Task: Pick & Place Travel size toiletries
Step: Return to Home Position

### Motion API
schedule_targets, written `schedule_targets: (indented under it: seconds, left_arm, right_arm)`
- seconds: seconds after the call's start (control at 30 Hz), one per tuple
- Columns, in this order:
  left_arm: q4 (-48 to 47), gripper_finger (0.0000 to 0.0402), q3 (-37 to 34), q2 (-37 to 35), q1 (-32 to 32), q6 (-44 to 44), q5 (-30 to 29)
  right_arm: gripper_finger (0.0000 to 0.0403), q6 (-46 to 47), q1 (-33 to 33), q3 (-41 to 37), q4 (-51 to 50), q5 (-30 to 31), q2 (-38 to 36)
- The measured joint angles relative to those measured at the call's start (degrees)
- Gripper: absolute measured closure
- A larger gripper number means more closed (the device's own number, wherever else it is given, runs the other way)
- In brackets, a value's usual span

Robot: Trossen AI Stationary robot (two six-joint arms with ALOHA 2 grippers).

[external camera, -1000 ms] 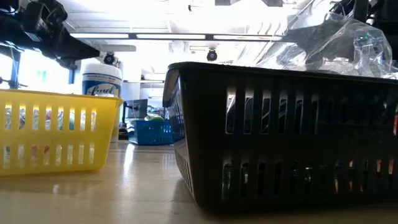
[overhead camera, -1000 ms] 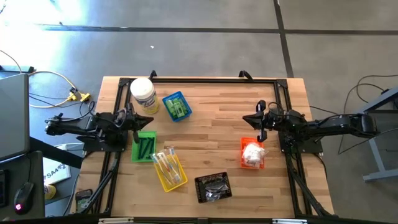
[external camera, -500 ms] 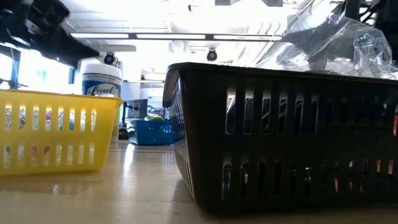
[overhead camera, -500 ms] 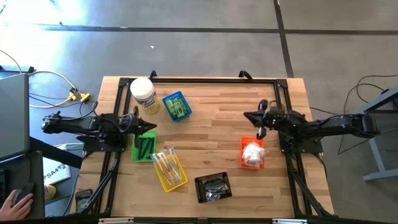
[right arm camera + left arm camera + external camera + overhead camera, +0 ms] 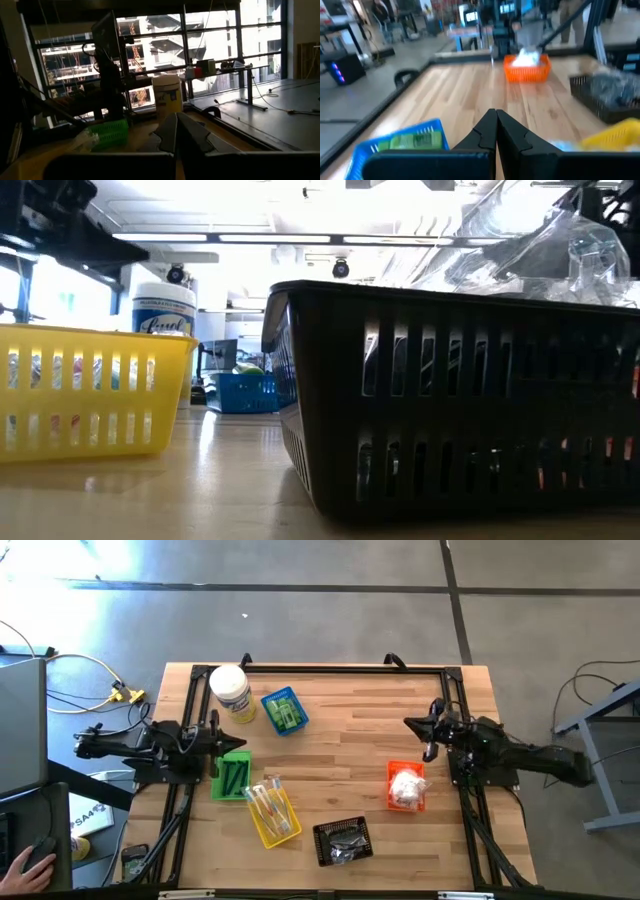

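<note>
The left tool [image 5: 495, 125] is hanging with its fingers pressed together on nothing, over the bench's [image 5: 340, 745] left edge, just beside the green basket [image 5: 216, 780]. The right tool [image 5: 176, 125] is likewise pressed together and carrying nothing, poised above the right side near the orange basket [image 5: 392, 785].

Every toiletry I can see is lying in a basket. The green bottles [image 5: 287, 716] are sitting in the blue basket [image 5: 268, 705] and the dark combs [image 5: 235, 777] in the green one. The clear-wrapped sticks [image 5: 268, 802] are lying in the yellow basket [image 5: 290, 830], the white packets [image 5: 406, 785] in the orange one, and the wrapped grey bits [image 5: 345, 845] in the black basket [image 5: 322, 845].

All of them are probably light. The bottles look stiff and smooth, so they are likely slippery and best pinched across the mid-body. The packets look soft and yielding and should be nipped at the middle. The sticks and combs are thin and best taken crosswise at mid-length, and the slick wrap may slide.

The high view alone is showing all five baskets and the white jar [image 5: 230, 692] at once. The low view is showing crinkled film rising above the black basket's rim, which reads flat from above. The wrist views are showing the finger closure.
</note>
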Motion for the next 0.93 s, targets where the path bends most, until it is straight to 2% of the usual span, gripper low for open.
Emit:
schedule_targets:
  seconds: [0.1,0.23,0.3,0.93]
  left_arm:
    - [-0.7,0.0402,-1.1,0.0,0.0,0.1,0.0]
    - [-0.6,0.0402,-2.0,-0.1,0.0,0.0,-1.2]
    - [-1.2,0.0402,-2.5,0.0,0.0,-0.1,-1.7]
    - [-1.5,0.0402,-2.5,0.3,0.0,-0.7,-1.5]
  right_arm:
    - [0.04,0.1,-0.9,0.0,-7.6,-0.1,-3.8]
    - [0.04,-1.3,-1.8,0.0,-8.9,-5.3,-7.4]
    - [0.04,-1.2,-2.0,0.0,-9.6,-5.8,-8.4]
    - [0.0399,-1.2,-1.9,0.0,-9.4,-5.9,-8.6]
